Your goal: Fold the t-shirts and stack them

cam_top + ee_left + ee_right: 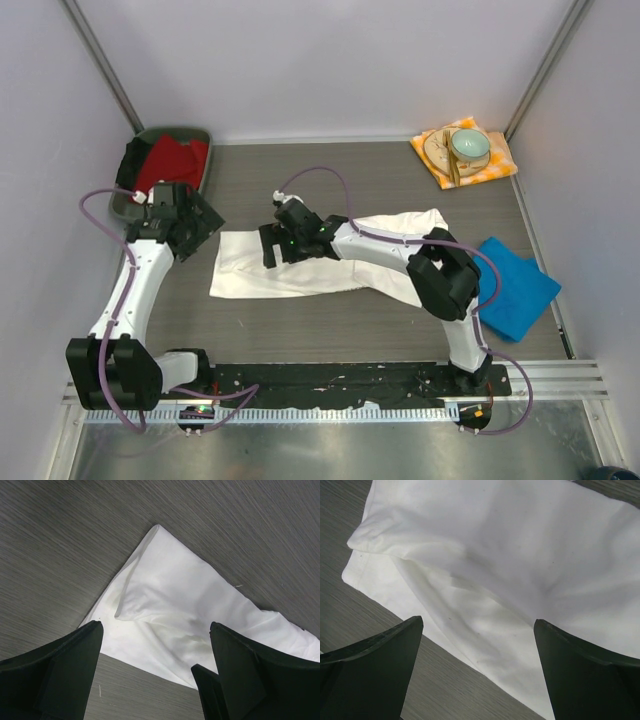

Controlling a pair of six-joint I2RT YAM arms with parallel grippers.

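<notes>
Both gape wide, left end effector (155, 626) and right end effector (478, 621), over white t-shirt (250, 272).

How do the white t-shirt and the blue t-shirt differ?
Colour: the white t-shirt shows plain white, the blue t-shirt bright blue. Pose: the white t-shirt lies stretched long across the middle; the blue t-shirt is a smaller, compact piece at the right. Both rest on the table.
</notes>
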